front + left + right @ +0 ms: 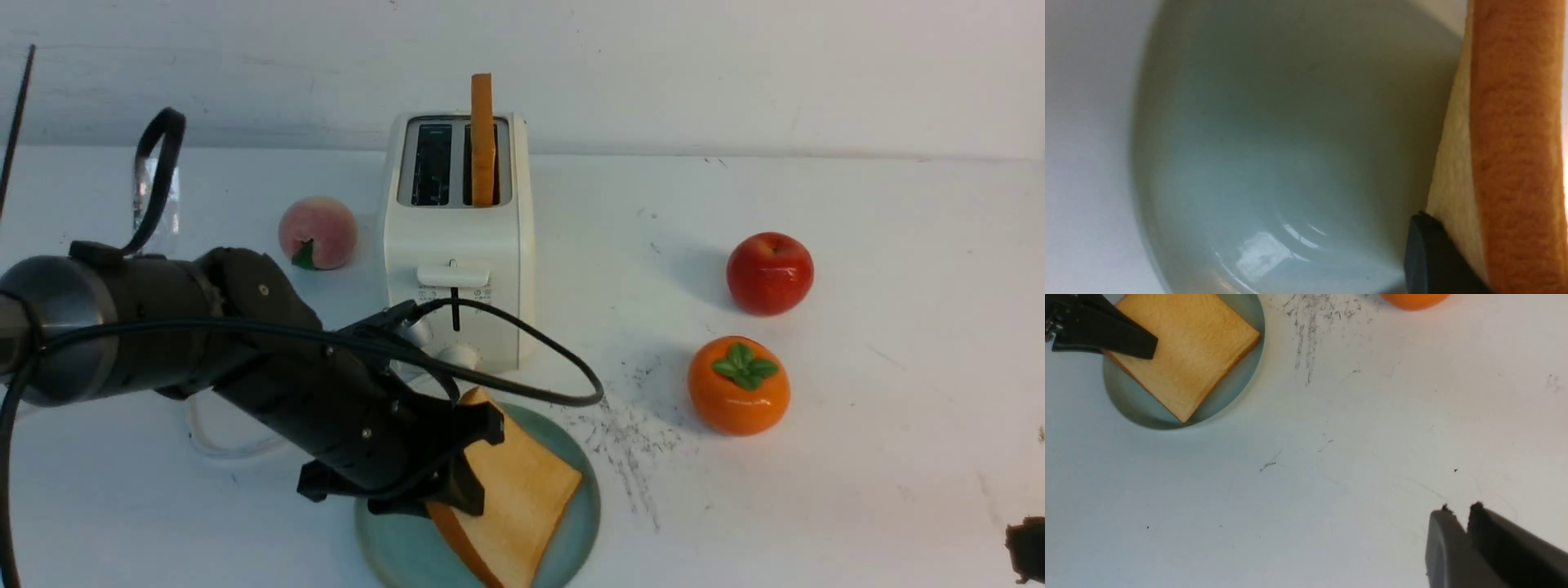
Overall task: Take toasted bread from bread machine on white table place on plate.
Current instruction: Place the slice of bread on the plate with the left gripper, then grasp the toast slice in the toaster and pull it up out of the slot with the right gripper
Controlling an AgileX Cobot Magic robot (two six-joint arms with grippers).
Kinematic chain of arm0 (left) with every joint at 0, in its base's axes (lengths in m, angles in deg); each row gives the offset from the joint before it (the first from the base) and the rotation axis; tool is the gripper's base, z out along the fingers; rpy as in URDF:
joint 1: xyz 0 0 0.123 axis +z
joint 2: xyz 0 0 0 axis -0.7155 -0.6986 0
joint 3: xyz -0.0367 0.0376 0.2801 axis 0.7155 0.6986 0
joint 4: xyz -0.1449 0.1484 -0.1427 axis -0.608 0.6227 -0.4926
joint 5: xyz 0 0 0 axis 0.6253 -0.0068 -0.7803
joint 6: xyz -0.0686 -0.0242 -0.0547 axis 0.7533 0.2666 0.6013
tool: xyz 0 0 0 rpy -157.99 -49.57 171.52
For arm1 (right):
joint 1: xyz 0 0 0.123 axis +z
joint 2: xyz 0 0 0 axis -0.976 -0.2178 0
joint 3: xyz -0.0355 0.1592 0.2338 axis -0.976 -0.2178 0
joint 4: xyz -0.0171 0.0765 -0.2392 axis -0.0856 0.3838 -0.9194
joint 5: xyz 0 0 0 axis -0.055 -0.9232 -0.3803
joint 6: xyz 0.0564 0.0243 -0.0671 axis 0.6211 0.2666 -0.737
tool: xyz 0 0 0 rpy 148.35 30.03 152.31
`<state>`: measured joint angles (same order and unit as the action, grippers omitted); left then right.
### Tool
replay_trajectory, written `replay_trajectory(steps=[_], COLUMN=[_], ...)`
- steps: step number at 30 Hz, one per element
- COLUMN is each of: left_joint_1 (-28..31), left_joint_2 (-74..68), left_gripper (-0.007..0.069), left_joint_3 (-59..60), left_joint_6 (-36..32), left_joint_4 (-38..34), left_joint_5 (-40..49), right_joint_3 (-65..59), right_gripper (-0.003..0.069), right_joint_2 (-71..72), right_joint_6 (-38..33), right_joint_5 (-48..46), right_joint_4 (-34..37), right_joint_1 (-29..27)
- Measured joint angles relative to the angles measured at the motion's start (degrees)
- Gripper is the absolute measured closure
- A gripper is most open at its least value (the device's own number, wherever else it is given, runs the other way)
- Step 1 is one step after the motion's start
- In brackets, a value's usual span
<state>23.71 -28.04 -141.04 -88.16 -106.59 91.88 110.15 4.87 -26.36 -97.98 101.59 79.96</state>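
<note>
Toast [531, 490] golden, orange crust, tilted on plate [584, 506], clamped by left tool [478, 465]; right tool [1457, 516] slightly open.

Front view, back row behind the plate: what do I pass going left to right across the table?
Peach → bread machine, with a slice of toasted bread upright in its right slot → red apple. The orange fruit overlaps the apple's span, so it is left out.

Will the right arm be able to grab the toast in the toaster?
Probably yes: that toast stands high out of the toaster, nothing covers it, and the right end effector holds nothing.
</note>
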Motion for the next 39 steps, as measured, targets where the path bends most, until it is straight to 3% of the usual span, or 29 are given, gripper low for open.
replay_trajectory(steps=[6,14,15,20,27,34,39], left_joint_1=[0.0,0.0,0.0,0.0,0.0,0.0,0.0], left_joint_2=[-1.0,-1.0,-1.0,-1.0,-1.0,-0.9,1.1], left_gripper=[0.0487,0.0266,0.0209,0.0123,0.0106,0.0106,0.0190], left_joint_3=[-0.3,-0.4,-0.7,-3.7,-13.4,-15.0,-15.0], left_joint_6=[6.1,11.9,12.6,13.2,19.2,24.4,24.9], left_joint_4=[3.5,7.6,8.7,12.5,21.4,32.0,38.0], left_joint_5=[-0.1,2.1,3.5,7.6,16.9,25.1,27.7], right_joint_3=[0.0,0.0,0.0,0.0,0.0,0.0,0.2], right_gripper=[0.0568,0.0566,0.0566,0.0562,0.0553,0.0547,0.0541], right_joint_2=[0.0,0.0,0.0,0.0,0.0,0.0,-0.1], right_joint_6=[0.0,0.0,0.0,0.0,0.0,0.0,0.0], right_joint_5=[-0.3,-0.4,-0.4,-0.4,-0.4,-0.4,0.1], right_joint_4=[0.0,0.0,0.1,1.0,1.3,1.3,2.2], right_joint_1=[0.0,0.0,0.0,0.0,0.0,0.0,0.0])
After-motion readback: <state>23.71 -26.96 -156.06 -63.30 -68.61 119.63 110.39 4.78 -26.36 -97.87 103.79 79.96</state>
